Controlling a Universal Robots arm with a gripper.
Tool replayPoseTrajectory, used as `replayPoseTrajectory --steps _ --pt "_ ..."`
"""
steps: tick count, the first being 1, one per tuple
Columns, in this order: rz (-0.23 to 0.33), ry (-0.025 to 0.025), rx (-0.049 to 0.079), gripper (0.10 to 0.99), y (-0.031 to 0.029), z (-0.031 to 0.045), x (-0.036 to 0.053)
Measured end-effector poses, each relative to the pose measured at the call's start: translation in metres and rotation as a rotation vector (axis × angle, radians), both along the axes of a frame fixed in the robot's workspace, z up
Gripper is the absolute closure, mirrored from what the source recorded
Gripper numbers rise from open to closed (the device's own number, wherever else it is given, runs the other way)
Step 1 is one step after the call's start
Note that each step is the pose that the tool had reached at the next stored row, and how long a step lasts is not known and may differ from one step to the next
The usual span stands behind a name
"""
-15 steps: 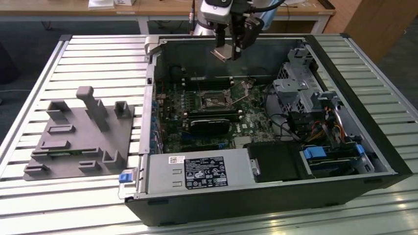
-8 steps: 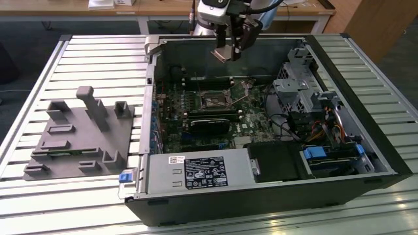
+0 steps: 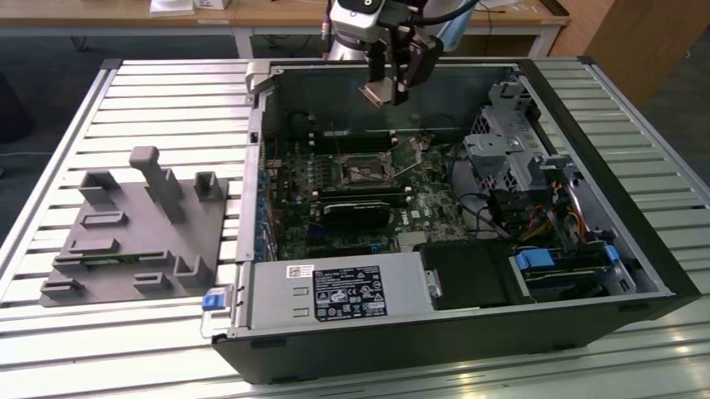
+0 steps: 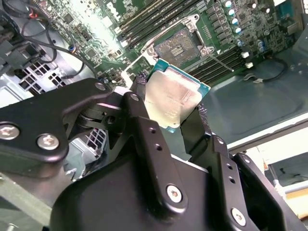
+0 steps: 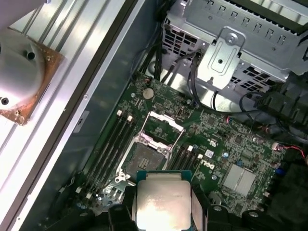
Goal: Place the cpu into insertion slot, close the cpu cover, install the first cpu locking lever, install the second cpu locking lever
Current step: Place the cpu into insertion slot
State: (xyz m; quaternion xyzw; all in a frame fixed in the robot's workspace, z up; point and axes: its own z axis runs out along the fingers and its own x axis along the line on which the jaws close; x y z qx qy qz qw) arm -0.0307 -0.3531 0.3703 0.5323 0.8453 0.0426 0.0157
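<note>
My gripper (image 3: 388, 87) hangs above the back of the open computer case (image 3: 621, 208), shut on the cpu (image 3: 377, 94). In both wrist views the cpu (image 4: 175, 98) (image 5: 162, 204) is a silvery square chip clamped by its edges between the black fingers (image 4: 144, 125). The insertion slot (image 3: 364, 173) lies lower down on the green board, well apart from the chip. Its dark square centre (image 5: 144, 158) (image 4: 180, 45) is bare. The cpu cover (image 5: 162, 127) is swung up off the slot at one side. A thin metal lever (image 4: 222, 60) stands out beside the socket.
A black card (image 3: 355, 208) lies just in front of the socket, and memory slots (image 5: 113, 144) run alongside it. A metal drive cage (image 3: 510, 158) with cables fills the exterior view's right of the case; the power supply (image 3: 332, 291) sits at the front. A grey fixture (image 3: 133, 224) rests on the slatted table.
</note>
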Motion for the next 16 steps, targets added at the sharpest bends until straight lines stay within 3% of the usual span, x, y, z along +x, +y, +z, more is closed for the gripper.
replayPoseTrajectory --steps 16 --pt "-0.13 0.0 0.0 0.545 0.0 -0.004 -0.0008"
